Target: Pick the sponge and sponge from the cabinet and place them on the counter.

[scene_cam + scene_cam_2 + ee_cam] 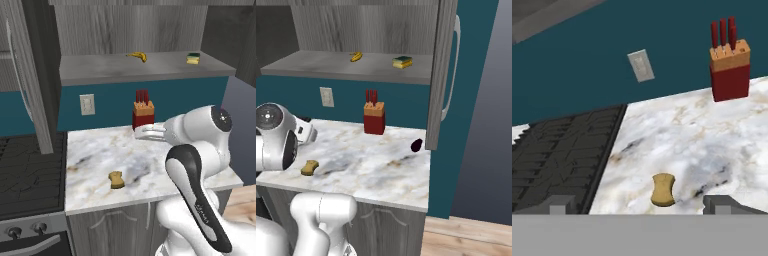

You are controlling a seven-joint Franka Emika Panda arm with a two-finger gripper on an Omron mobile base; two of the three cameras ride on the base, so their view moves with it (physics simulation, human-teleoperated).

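Where teal wall (115,100) meets marble counter (100,150) — stovetop (30,170) alongside.

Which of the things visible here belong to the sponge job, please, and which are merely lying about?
Belong:
tan-yellow waisted sponge, on the white marble counter
green-topped yellow sponge, on the grey cabinet shelf
open gripper

Lying about:
yellow banana
red knife block
black stovetop

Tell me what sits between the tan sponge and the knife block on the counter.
Nothing: in the hand view only bare marble counter runs from the tan sponge to the knife block.
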